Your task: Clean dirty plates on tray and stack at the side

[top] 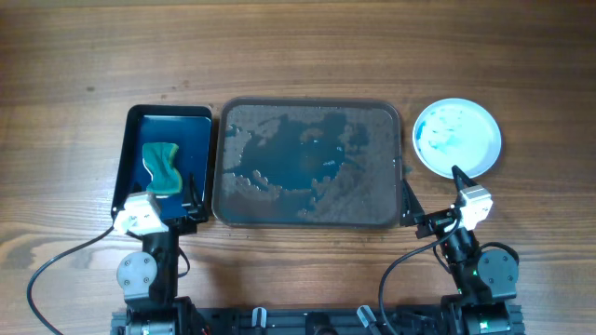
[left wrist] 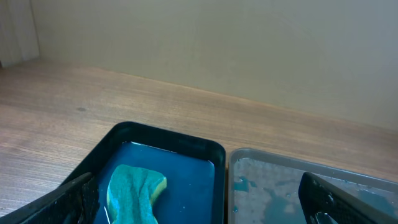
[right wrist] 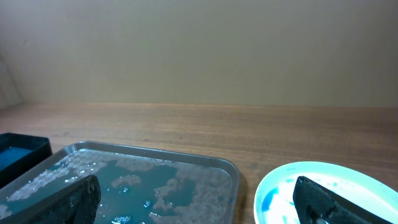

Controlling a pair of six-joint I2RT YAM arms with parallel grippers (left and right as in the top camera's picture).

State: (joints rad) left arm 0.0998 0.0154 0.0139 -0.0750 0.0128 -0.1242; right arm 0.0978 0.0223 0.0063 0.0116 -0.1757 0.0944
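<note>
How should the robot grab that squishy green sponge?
Probably from straight above, pinching the sponge across its narrower width. It lies flat inside the blue tray, whose raised walls would block a sideways reach. The left claw is nearest.

Overhead: straight down on table (top: 298, 46), whole scene. Left wrist: low, facing forward, close over blue tray (left wrist: 168, 134). Right wrist: low, forward, close beside plate (right wrist: 348, 183). Shared by all three: grey tray (right wrist: 155, 153).

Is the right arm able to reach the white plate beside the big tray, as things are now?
Probably yes. The plate lies just ahead of the right tool, which is open and empty. Nothing stands between them, so the way looks free.
</note>
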